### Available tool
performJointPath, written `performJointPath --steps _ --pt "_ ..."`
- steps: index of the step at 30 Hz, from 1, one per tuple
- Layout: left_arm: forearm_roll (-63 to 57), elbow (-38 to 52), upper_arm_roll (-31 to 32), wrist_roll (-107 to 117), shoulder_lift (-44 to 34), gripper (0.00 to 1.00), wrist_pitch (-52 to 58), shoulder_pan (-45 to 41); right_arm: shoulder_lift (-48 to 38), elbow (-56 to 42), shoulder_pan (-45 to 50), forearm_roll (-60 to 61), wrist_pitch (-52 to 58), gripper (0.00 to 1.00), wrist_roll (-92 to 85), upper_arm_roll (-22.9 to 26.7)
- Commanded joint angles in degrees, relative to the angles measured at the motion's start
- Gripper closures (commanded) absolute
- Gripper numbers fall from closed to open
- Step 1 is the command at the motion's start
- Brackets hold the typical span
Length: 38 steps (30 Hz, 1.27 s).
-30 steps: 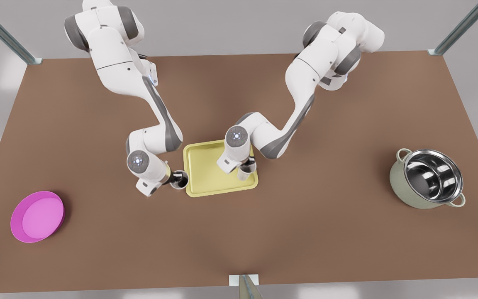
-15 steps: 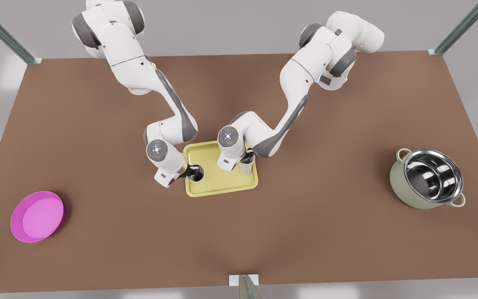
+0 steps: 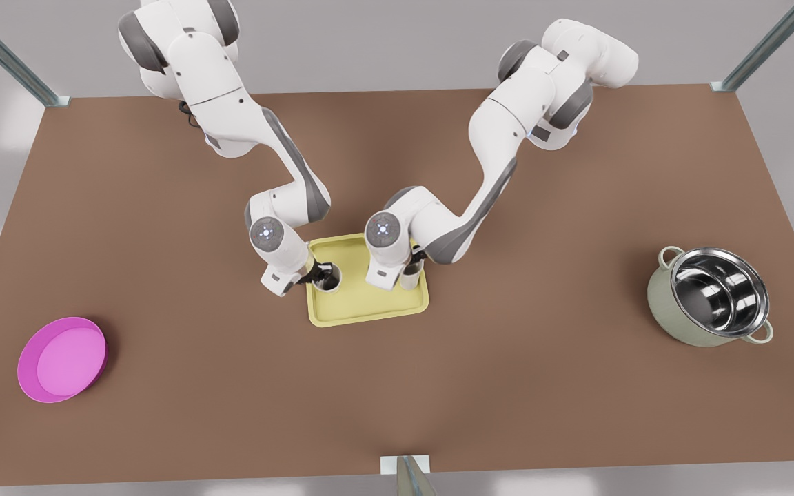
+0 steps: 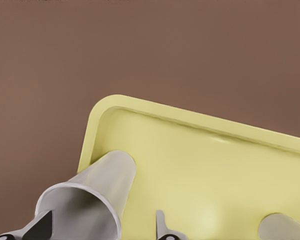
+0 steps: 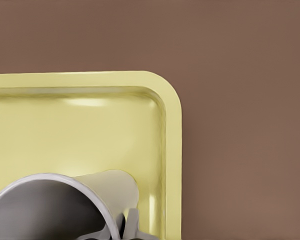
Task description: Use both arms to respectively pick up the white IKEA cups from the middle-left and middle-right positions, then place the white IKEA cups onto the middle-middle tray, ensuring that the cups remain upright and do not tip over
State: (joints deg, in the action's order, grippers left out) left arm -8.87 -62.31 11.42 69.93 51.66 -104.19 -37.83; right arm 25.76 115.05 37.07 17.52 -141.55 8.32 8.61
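The pale yellow tray (image 3: 369,306) lies mid-table. One white IKEA cup (image 3: 329,278) stands upright just inside the tray's edge on the front view's left. My left gripper (image 3: 319,275) is at its rim, open: one finger (image 4: 40,227) is inside the cup (image 4: 97,187) and the other finger (image 4: 161,226) stands apart from its wall. The second cup (image 3: 409,279) is upright by the tray's edge on the front view's right, near a corner (image 5: 167,92). My right gripper (image 5: 121,227) is shut on its rim (image 5: 50,177).
A round magenta plate (image 3: 61,358) sits near the front on the front view's left. A pale green steel-lined pot (image 3: 710,296) stands on the front view's right. Brown tabletop (image 3: 542,386) lies around the tray.
The left arm carried its cup from beside the tray to inside the tray's edge. The right arm shifted its cup slightly toward the tray's back and lowered it.
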Motion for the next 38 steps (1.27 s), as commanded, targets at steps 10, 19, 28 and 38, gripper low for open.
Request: performJointPath --steps 10,19,28,38 --pt "6.3 -12.0 -11.8 -63.8 -37.9 0.00 33.9 27.6 -0.4 0.1 0.0 -0.3 -2.4 0.00 1.3 0.1" --pt "9.5 -12.8 -11.9 -69.2 -36.5 0.00 39.1 31.9 -13.7 -0.9 -4.6 -0.9 21.3 0.00 -2.3 0.6" --pt "9.5 -12.9 -11.8 -69.1 -35.8 0.00 39.9 31.7 -12.8 -34.3 -31.3 -20.2 51.5 0.00 -10.3 -2.6" --pt "9.4 -13.0 -11.8 -69.0 -35.4 0.00 39.9 31.5 -18.3 -30.0 -33.8 -20.8 52.5 0.00 -10.2 -5.6"
